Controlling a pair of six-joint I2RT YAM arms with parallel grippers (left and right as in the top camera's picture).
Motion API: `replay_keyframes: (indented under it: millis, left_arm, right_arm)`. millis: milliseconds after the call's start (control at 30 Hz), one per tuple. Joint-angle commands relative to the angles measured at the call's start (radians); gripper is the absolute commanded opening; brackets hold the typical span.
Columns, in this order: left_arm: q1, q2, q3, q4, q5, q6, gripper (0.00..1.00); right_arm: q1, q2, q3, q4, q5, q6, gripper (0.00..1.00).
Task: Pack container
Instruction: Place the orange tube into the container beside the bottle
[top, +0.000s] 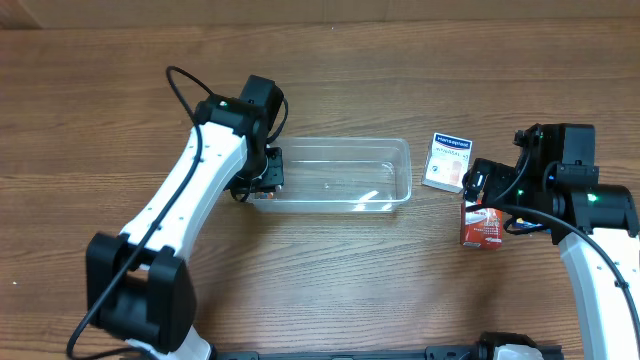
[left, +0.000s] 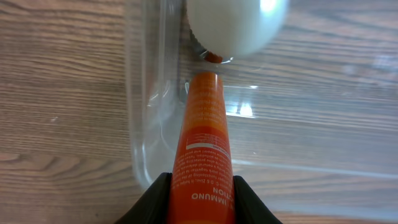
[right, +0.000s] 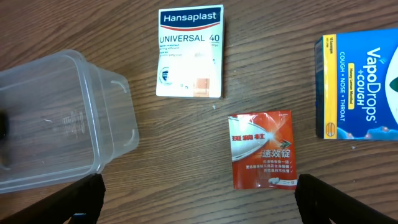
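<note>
The clear plastic container (top: 345, 175) lies in the middle of the table; nothing shows inside it apart from the tube's tip and a white-capped bottle. My left gripper (top: 262, 182) is at its left end, shut on an orange tube (left: 202, 143). The tube points down over the container's end wall (left: 146, 93), with a white rounded cap (left: 236, 25) beyond its tip. My right gripper (top: 482, 195) is open and empty (right: 199, 202), hovering over the table right of the container (right: 56, 118), above a red box (right: 261, 149).
A white Hansaplast box (right: 189, 53) lies flat just right of the container, also seen overhead (top: 447, 161). The red box (top: 482, 228) shows below the right wrist. A blue VapoDrops box (right: 360, 84) lies at the far right, hidden overhead by the arm.
</note>
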Motion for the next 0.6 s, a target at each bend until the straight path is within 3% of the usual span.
replay_keyframes:
  millis: [0, 33, 133, 200, 333, 567]
  left_arm:
    - [-0.005, 0.067, -0.006, 0.017, -0.022, -0.013, 0.06]
    - [-0.005, 0.076, -0.006, 0.019, -0.022, -0.013, 0.08]
    - [-0.005, 0.079, -0.005, 0.022, -0.022, -0.013, 0.46]
    - [-0.005, 0.078, -0.004, 0.023, -0.022, 0.006, 0.57]
    - [-0.005, 0.078, 0.029, 0.017, -0.022, 0.034, 0.61]
    - [-0.005, 0.078, 0.249, -0.114, -0.023, 0.048, 0.61]
  right_arm:
    - [-0.005, -0.003, 0.031, 0.002, -0.009, 0.004, 1.00]
    - [-0.005, -0.003, 0.031, 0.002, -0.009, 0.004, 1.00]
    - [-0.005, -0.003, 0.031, 0.002, -0.009, 0.004, 1.00]
    - [-0.005, -0.003, 0.031, 0.002, -0.009, 0.004, 1.00]
    - [-0.005, -0.003, 0.031, 0.002, -0.009, 0.004, 1.00]
    - [-0.005, -0.003, 0.031, 0.002, -0.009, 0.004, 1.00]
